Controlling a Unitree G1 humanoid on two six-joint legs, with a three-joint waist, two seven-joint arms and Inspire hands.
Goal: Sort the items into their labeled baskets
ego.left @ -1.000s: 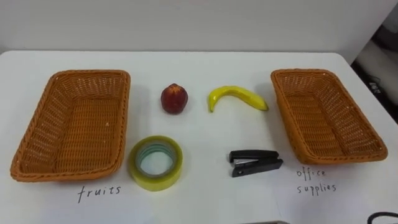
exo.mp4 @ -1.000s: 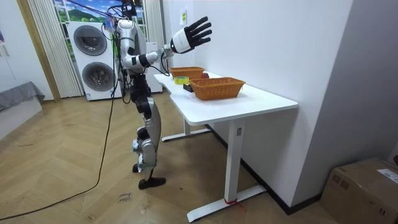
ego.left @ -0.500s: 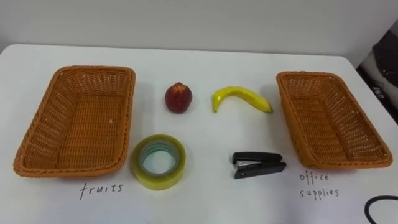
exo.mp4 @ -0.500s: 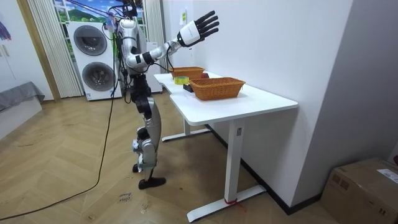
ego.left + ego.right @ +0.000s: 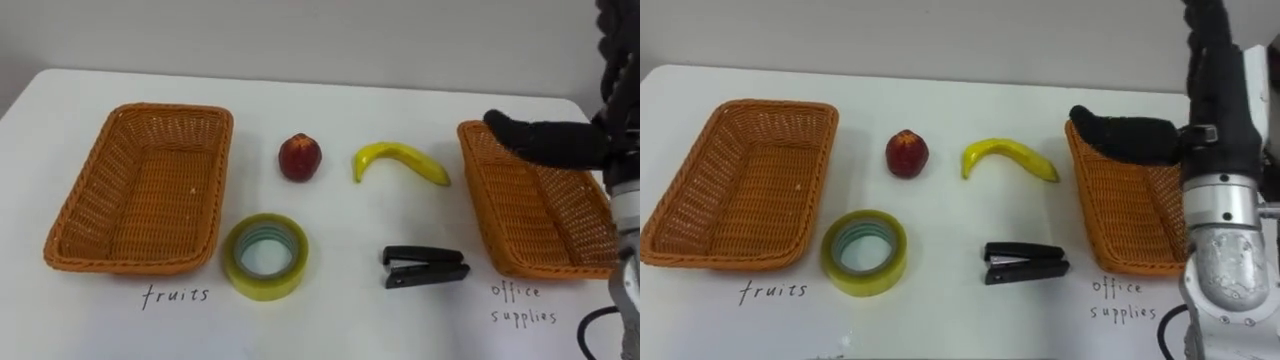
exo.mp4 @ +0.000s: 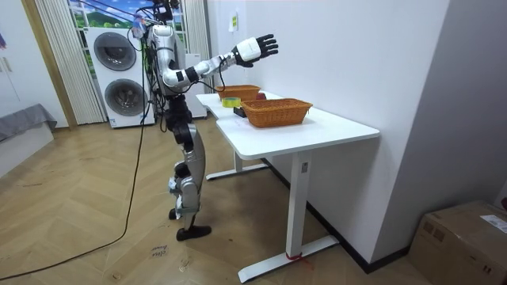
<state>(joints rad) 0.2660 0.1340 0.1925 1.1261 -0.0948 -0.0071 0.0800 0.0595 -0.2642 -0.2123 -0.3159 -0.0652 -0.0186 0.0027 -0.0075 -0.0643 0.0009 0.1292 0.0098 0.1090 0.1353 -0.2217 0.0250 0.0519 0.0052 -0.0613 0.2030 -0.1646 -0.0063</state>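
On the white table lie a red apple (image 5: pixel 300 157), a yellow banana (image 5: pixel 400 162), a roll of yellowish tape (image 5: pixel 265 257) and a black stapler (image 5: pixel 425 267). An empty wicker basket (image 5: pixel 140 190) marked for fruit stands at the left. Another empty one (image 5: pixel 535 215), marked for office supplies, stands at the right. My right hand (image 5: pixel 545 140) hovers over the right basket's far end, open, fingers straight and pointing up, thumb stretched toward the banana, holding nothing. In the room view it (image 6: pixel 255 47) is stretched out above the table.
Handwritten labels sit on the table in front of each basket. A white wall runs behind the table's far edge. In the room view I stand at the table's (image 6: pixel 317 127) long side, with a washer and dryer stack (image 6: pixel 123 71) behind me.
My right arm has reached forward, and its open hand has entered the eye view above the right basket. The head camera shifted slightly; the objects lie as before.
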